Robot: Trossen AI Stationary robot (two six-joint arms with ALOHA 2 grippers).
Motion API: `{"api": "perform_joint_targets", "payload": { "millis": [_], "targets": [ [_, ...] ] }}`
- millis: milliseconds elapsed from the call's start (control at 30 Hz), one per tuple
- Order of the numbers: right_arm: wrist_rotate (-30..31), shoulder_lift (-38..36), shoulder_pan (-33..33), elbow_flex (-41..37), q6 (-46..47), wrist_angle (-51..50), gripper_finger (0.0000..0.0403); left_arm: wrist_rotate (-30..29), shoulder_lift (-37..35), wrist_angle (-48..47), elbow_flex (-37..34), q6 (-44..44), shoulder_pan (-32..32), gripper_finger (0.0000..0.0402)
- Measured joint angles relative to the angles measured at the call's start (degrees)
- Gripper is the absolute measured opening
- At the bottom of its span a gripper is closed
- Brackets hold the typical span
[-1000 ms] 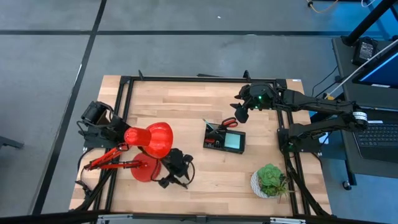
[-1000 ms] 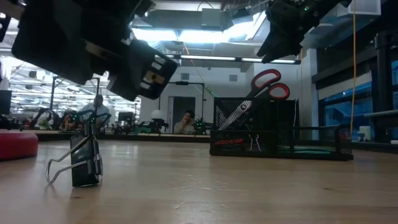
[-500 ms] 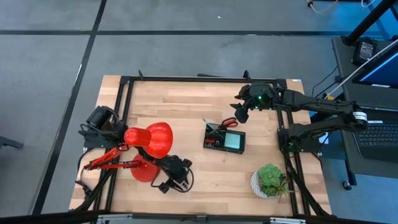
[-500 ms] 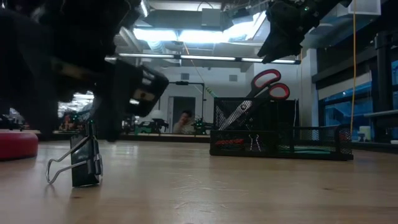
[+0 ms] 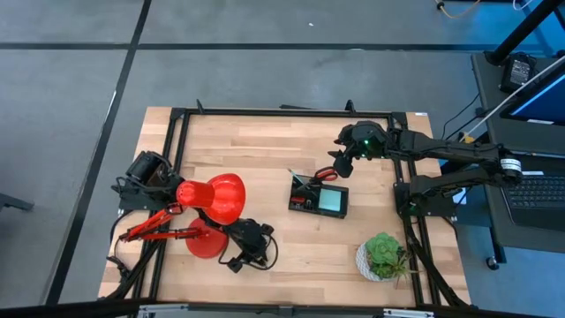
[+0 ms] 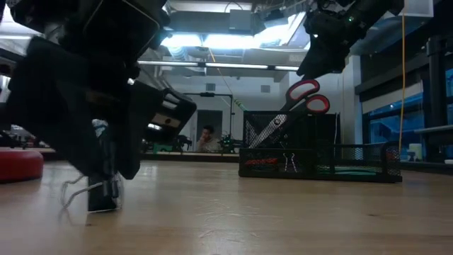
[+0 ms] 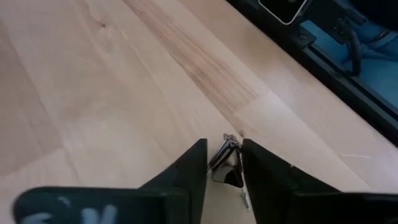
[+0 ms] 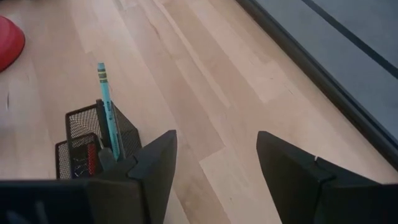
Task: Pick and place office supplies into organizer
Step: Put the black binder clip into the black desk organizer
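A black binder clip (image 7: 227,167) stands on the wood near the table's near edge, its body down and its wire handles out to the side (image 6: 71,195). My left gripper (image 7: 222,158) is low over it, open, with one finger on each side of the clip (image 6: 105,198). The black mesh organizer (image 5: 320,201) sits right of centre. It holds red-handled scissors (image 6: 301,99) leaning handles up, a pale teal pen (image 8: 107,106) and a pale square pad (image 5: 333,201). My right gripper (image 5: 340,161) hangs open above the organizer's far side, empty. My left gripper comes at the binder clip from above, pointing down, with its fingers (image 7: 193,168) straddling the clip's body. I cannot tell whether they touch it. The clip rests on the table.
A big red desk lamp (image 5: 212,196) stands right beside my left arm, toward the table's left. A green potted plant (image 5: 384,252) is at the near right corner. Bare wood lies between the lamp and the organizer (image 6: 318,170). A person shows far behind the table (image 6: 207,138).
My left gripper has come down toward the table and now stands around the binder clip, which earlier stood free below it. My right gripper has kept nearly still above the organizer.
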Motion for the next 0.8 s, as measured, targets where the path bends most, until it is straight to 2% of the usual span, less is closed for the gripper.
{"api": "perform_joint_targets", "payload": {
  "millis": [233, 600, 700, 800],
  "targets": [
    [0.0, 0.0, 0.0, 0.0, -0.2, 0.0, 0.0224, 0.2, -0.1, 0.4, 0.0, 1.3, 1.3, 0.0041],
    [0.0, 0.0, 0.0, 0.0, -3.5, 0.0, 0.0224, 0.4, -3.3, 0.1, 0.0, 1.3, 6.6, 0.0039],
    [0.0, 0.0, 0.0, 0.0, -4.4, 0.0, 0.0224, -1.5, -4.6, 0.4, 0.0, 1.7, 9.4, 0.0038],
    [0.0, 0.0, 0.0, 0.0, -5.1, 0.0, 0.0224, -6.4, -5.2, 1.4, 0.0, 4.2, 12.3, 0.0039]
  ]
}}
